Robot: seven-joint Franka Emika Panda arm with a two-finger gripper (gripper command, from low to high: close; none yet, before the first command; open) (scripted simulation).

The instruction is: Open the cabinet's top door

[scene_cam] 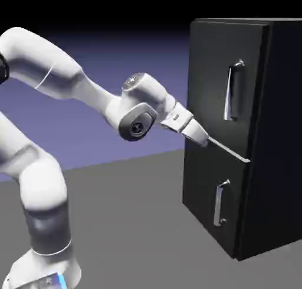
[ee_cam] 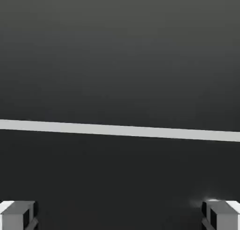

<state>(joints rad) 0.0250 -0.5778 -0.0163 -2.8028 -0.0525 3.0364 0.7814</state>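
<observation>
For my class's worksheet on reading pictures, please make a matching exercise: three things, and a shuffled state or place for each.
1. top door's handle
2. light strip
3. gripper

A. open, nothing between its fingertips
B. silver, the longer of two bars
C. running between the upper and lower doors

Pairs: 1-B, 2-C, 3-A
</observation>
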